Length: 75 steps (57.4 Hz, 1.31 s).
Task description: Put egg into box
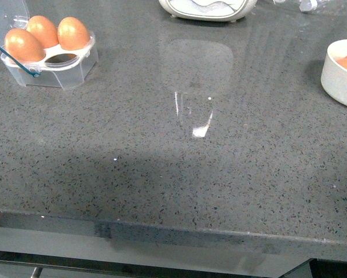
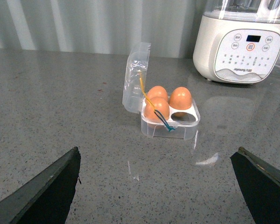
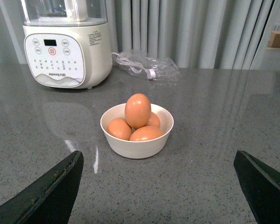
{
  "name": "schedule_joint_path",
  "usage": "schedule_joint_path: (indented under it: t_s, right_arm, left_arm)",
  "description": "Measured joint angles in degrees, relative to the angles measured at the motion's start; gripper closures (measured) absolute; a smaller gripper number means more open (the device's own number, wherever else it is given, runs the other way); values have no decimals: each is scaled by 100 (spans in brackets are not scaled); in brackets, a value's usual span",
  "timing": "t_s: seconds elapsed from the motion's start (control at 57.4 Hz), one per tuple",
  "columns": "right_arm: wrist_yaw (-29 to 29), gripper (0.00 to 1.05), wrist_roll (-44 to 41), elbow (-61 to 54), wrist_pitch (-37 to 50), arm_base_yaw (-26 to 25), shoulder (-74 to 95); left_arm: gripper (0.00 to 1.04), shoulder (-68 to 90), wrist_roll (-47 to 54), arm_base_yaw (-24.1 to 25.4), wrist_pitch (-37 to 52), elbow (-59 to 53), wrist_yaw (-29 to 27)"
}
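Three eggs (image 1: 73,33) are seated in the box (image 1: 75,74), which stands open at the far left of the countertop (image 1: 173,174). The fourth slot (image 1: 62,57) is empty. Filling is therefore judged three-quarters done; one transfer is left.

The egg (image 3: 138,110) judged next for pickup is perched uppermost in the white bowl (image 3: 137,148), well apart from the box, at the far right.

The left gripper (image 2: 158,149) is spread wide and nothing is held; it is aimed at the box from a distance. The right gripper (image 3: 158,153) is likewise spread wide and empty, facing the bowl. No grasp has been made.

Limits noted:
- Neither arm is seen from the front.
- There the bowl is cut by the frame edge, as is the appliance (image 3: 67,51).
- Four eggs are counted in the bowl; any beneath cannot be told.
- The clear lid (image 2: 136,77) is hard to trace against the curtain.
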Motion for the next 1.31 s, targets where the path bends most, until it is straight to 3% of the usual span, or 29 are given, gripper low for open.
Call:
schedule_joint_path:
  t_s: [1.201,1.219,1.288,1.306]
  right_arm:
    - [11,7,0,0,-2,2,0]
    - [238,7,-35,15,-72,76,48]
    - [2441,7,-175,374,-494,905,741]
    - [2736,7,-205,428,-437,1029,874]
  left_arm:
    - [7,0,0,0,0,0,0]
    - [7,0,0,0,0,0,0]
    - [7,0,0,0,0,0,-17]
    - [7,0,0,0,0,0,-7]
